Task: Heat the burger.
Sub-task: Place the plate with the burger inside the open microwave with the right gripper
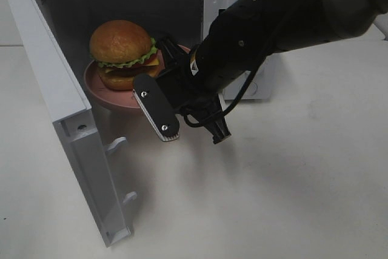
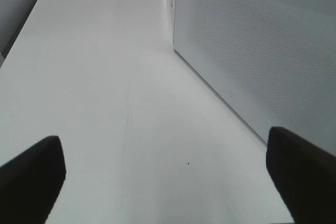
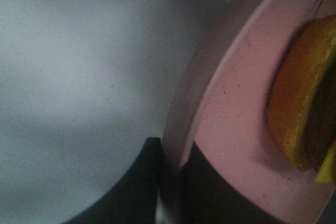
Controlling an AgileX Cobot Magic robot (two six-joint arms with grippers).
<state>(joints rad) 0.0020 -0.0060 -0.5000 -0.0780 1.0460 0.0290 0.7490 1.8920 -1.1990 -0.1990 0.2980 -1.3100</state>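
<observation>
right gripper (image 3: 170,182) pinches the rim of the plate (image 3: 231,129) bearing the burger (image 1: 121,53) at the open microwave's (image 1: 121,4) mouth; left gripper (image 2: 165,177) hangs spread above the table (image 2: 105,77).

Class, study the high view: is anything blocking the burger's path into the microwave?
Nothing visible does. The microwave door stands swung wide, the cavity behind the burger looks bare, and the pink plate carrying it, pinched at its rim by the right tool, is already at the opening.

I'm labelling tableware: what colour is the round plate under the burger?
Pink. The round plate shows its colour best in the right wrist view.
</observation>
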